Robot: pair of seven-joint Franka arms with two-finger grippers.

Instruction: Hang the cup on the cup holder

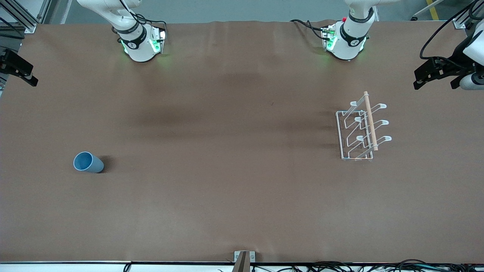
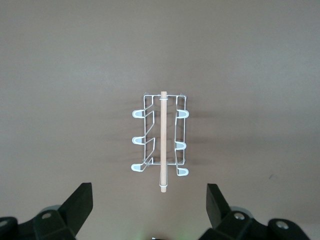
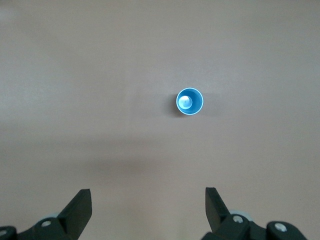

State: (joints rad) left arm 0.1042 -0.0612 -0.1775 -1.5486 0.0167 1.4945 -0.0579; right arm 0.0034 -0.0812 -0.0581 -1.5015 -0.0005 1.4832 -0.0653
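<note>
Two spread tools, left tool [image 2: 147, 207] and right tool [image 3: 147, 207], hover over cup holder [image 1: 362, 128] and cup [image 1: 88, 162].

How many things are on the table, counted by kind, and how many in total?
Cup: 1, blue, standing upright
Cup holder: 1, white wire, wooden rod on top
Total: 2
Left gripper and right gripper both wait open, holding nothing.

A robotics lab, not a home: two white robot arm bases [image 1: 141, 43] with green status lights are bolted onto a wide desk [image 1: 227, 189] under a plain brown cover, with aluminium framing [image 1: 19, 17] at its corners and black cables [image 1: 378, 264] bundled along its near edge.
</note>
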